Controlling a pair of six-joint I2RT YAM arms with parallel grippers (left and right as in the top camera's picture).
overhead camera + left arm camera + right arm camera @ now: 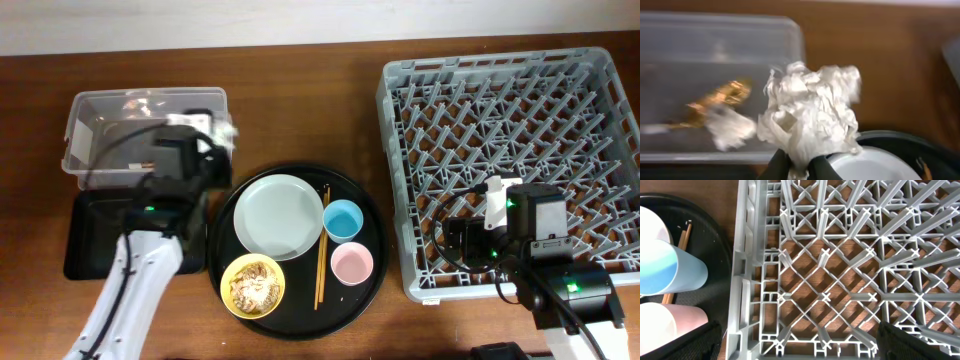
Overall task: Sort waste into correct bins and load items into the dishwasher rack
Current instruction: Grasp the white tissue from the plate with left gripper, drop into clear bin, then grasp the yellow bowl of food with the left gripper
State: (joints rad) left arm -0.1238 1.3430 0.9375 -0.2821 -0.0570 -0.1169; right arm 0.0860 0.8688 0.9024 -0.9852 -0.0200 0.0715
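- My left tool [799,167]: pinching crumpled tissue [810,112] at the clear tub's [795,45] corner.
- My right tool [802,342]: spread wide, empty.
- Risk: early release drops tissue outside the tub, onto the surface [880,60].

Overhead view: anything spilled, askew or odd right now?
Nothing stands out. The food scraps sit inside the yellow bowl, none visibly spilled on the round tray; plate, blue cup, pink cup and chopsticks lie tidy. The left gripper pinches the tissue by the clear tub rim; the gold wrapper lies inside it.
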